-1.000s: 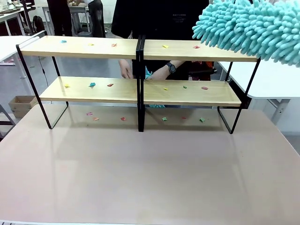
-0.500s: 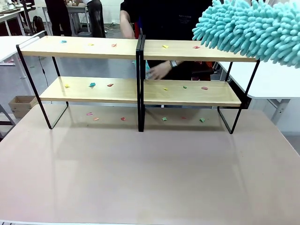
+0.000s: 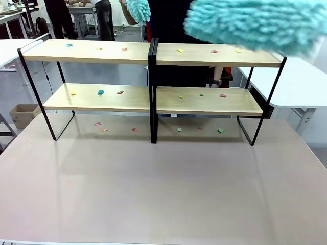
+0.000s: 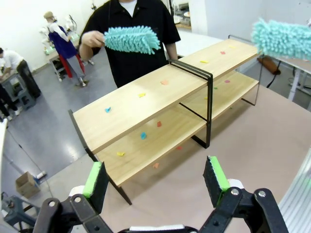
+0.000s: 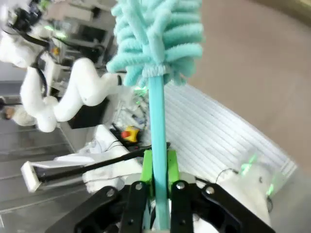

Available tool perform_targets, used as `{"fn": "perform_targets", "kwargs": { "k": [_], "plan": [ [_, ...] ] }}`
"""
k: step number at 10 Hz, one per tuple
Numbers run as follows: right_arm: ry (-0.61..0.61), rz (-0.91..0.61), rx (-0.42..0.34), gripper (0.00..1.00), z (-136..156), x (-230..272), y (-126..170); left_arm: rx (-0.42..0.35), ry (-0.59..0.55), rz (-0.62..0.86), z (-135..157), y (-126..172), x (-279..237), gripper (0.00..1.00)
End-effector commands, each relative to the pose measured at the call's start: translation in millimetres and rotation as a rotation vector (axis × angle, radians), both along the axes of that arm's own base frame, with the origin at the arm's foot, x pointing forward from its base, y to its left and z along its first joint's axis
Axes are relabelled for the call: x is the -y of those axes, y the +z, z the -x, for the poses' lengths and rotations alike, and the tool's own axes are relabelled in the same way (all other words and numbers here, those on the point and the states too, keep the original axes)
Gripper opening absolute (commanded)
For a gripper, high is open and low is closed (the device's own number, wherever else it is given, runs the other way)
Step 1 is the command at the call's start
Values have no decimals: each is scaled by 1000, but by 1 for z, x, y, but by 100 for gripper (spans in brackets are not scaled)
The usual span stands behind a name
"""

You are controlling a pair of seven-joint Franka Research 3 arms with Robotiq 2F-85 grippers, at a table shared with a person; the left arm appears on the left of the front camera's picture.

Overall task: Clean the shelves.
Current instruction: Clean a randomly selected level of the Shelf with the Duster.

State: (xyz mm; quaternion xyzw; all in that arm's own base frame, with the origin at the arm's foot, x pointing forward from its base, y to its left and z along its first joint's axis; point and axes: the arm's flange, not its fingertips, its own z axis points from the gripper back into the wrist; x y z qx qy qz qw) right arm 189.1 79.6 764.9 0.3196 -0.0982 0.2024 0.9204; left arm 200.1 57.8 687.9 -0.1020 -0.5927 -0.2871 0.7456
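Nearest the robot, the left gripper (image 4: 155,175) hangs above the tabletop (image 3: 163,194), jaws spread wide, nothing between them. The right gripper (image 5: 160,165) is clenched on the thin teal handle of a fluffy duster (image 3: 255,23). The duster's head hangs over the right end of the shelves (image 3: 102,52); it shows blurred in the front view, and contact with the wood cannot be confirmed.

The shelves stand along the far edge of the tabletop, two joined units. Small coloured paper scraps (image 3: 100,92) lie scattered on the top board, on the lower board and on the tabletop beneath. Neither board appears to have been cleared.

Beyond the shelves, a person (image 4: 133,14) holds a second duster (image 4: 131,39) raised above the top board.

Assessment: the work is at its opening step, with the tool brought to the top board's right end. The next move calls for lowering the head onto the board and sweeping along it to push the scraps off, while keeping clear of the person's duster.
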Motion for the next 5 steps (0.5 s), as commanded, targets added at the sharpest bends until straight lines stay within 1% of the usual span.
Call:
{"fn": "perform_targets", "kwargs": {
  "k": [1, 2, 3, 4, 5],
  "plan": [
    [37, 139, 118, 13, -30, -47, 41, 5, 4, 0, 0, 0, -1, 100],
    [18, 179, 134, 13, -23, -42, 48, 5, 4, 0, 0, 0, -1, 100],
    [120, -14, 94, 13, 6, 17, 52, 5, 4, 0, 0, 0, -1, 100],
    [164, -161, 75, 13, 50, 76, 39, 5, 4, 0, 0, 0, -1, 100],
    [119, -202, -28, 13, 102, 123, 15, 5, 4, 0, 0, 0, -1, 100]
  ]
}}
